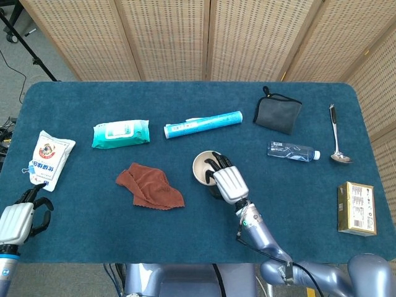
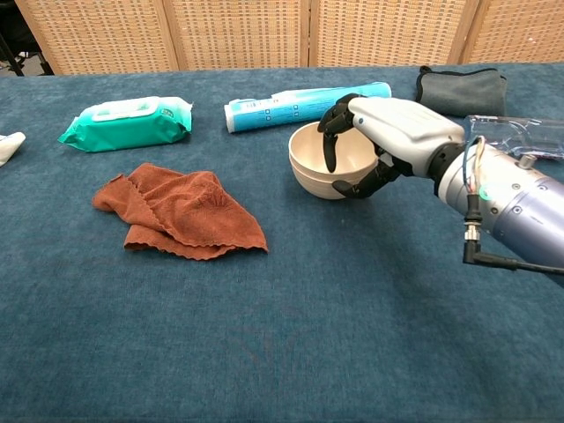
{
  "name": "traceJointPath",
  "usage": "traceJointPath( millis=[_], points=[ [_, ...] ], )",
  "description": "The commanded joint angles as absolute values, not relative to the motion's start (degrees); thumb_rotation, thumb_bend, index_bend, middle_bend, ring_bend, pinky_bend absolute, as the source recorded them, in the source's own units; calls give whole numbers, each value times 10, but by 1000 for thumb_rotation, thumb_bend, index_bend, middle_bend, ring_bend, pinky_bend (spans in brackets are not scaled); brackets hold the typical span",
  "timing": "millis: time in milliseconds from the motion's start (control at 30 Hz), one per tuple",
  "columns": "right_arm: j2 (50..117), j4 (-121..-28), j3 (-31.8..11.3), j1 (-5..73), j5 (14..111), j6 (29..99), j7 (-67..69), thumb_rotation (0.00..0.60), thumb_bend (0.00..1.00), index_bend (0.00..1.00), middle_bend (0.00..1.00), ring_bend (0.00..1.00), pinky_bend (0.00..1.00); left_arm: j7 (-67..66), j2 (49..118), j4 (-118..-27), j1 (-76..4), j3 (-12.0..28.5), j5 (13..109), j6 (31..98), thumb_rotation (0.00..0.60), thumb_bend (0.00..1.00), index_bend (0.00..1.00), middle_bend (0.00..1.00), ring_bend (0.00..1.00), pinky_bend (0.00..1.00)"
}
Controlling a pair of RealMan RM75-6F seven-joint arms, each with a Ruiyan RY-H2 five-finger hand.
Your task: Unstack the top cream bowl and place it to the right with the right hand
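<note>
Chest view shows your right hand [image 2: 388, 132] over the near-right rim of the cream bowl stack [image 2: 313, 172], its dark fingers [image 2: 330, 150] hooked down inside the top bowl while the thumb reaches under along the outer wall. You cannot tell from either view whether the fingers have actually closed on the rim or only rest against it. The stack sits on the blue table [image 2: 264, 335], directly beneath and just ahead of your fingertips, and both bowls look nested together, the upper one seated in the lower.

Just left of your hand, past the bowls, lies the rust-brown cloth [image 2: 181, 211]. Beyond your fingertips is the blue-and-white tube [image 2: 304, 104], lying on its side, and further left of that the teal wipes pack [image 2: 128, 122]. To the right of your wrist you have the clear water bottle [image 1: 294, 150], with the dark grey pouch [image 1: 278, 114] behind it.

Head view places your left hand [image 1: 13, 221] at the near-left table edge, fingers loosely curled and holding nothing, just below the white snack bag [image 1: 51, 157].
</note>
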State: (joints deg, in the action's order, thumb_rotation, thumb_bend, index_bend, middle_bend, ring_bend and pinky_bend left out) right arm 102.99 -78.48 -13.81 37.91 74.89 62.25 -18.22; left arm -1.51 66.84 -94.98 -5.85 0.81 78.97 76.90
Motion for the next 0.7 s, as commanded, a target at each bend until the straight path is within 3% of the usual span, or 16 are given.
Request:
traceJointPath(
  millis=[33, 700],
  points=[
    [1030, -782, -140, 382, 747, 622, -184, 600, 363, 520, 201, 31, 124, -15, 669, -949, -59, 8, 790, 768, 600, 516, 554, 168, 157, 350],
    [1035, -765, -137, 393, 737, 619, -182, 600, 373, 519, 201, 31, 124, -14, 671, -952, -59, 2, 794, 764, 600, 516, 560, 168, 157, 350]
  ],
)
